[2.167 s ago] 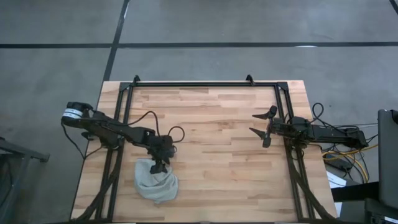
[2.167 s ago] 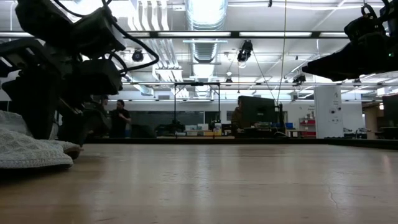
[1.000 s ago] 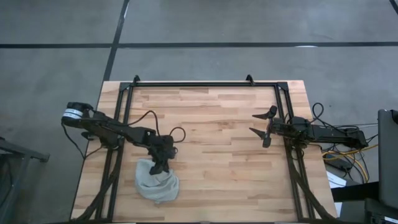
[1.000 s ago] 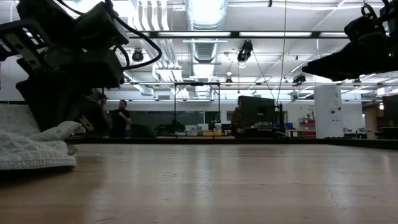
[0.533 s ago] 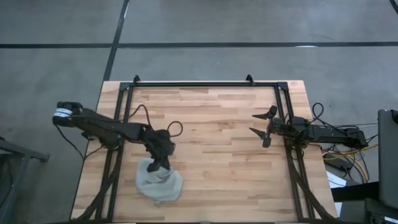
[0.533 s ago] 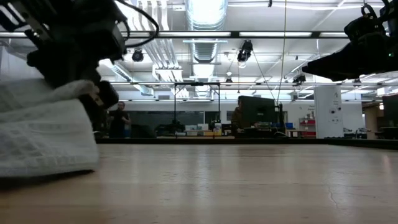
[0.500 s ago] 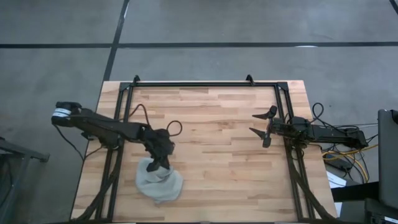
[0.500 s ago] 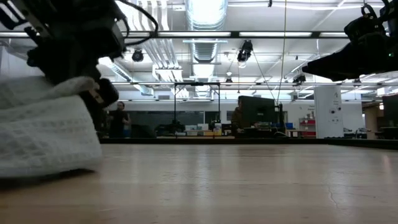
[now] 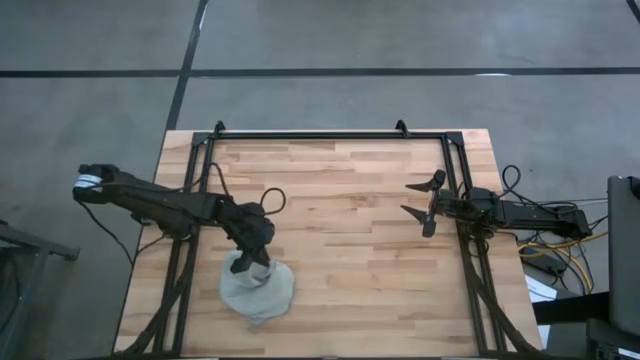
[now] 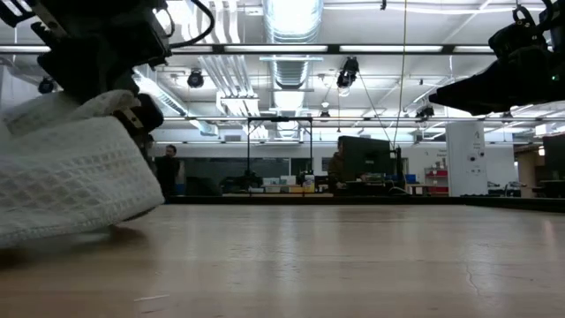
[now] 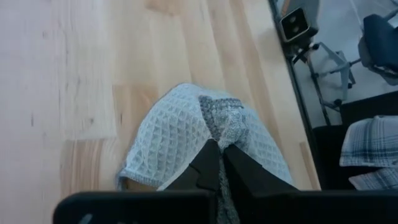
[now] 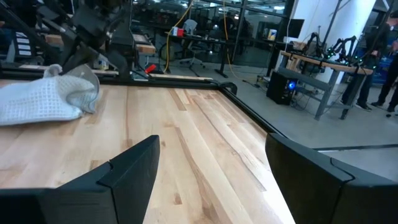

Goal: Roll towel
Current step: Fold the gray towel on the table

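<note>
The towel point(image 9: 258, 292), a light grey-blue waffle cloth, sits bunched near the table's near left. It also shows in the low view point(image 10: 71, 181) and the right wrist view point(image 12: 43, 99). My left gripper point(image 9: 252, 262) hangs just over its far side, shut on it point(image 11: 221, 154). My right gripper point(image 9: 424, 205) waits open at the table's right side, level, with nothing between its fingers point(image 12: 211, 168). My left gripper pinches a bunched fold point(image 11: 219, 132) at the towel's far side between its two shut fingers. The fingers slant down from the table's left. The gripped part is raised and the cloth drapes below it; the towel's lower edge point(image 10: 26, 237) lies on the table.
A black frame rail point(image 9: 330, 135) runs along the table's far edge and down both sides. Bare wood point(image 9: 350, 260) lies between the towel and the right gripper. Cables point(image 9: 560, 245) trail off the right side.
My left gripper has shut on the towel and gone up. The gripped fold has risen with it, so the cloth now stands as a tall drape instead of a low heap. Its lower part has stayed on the table.
</note>
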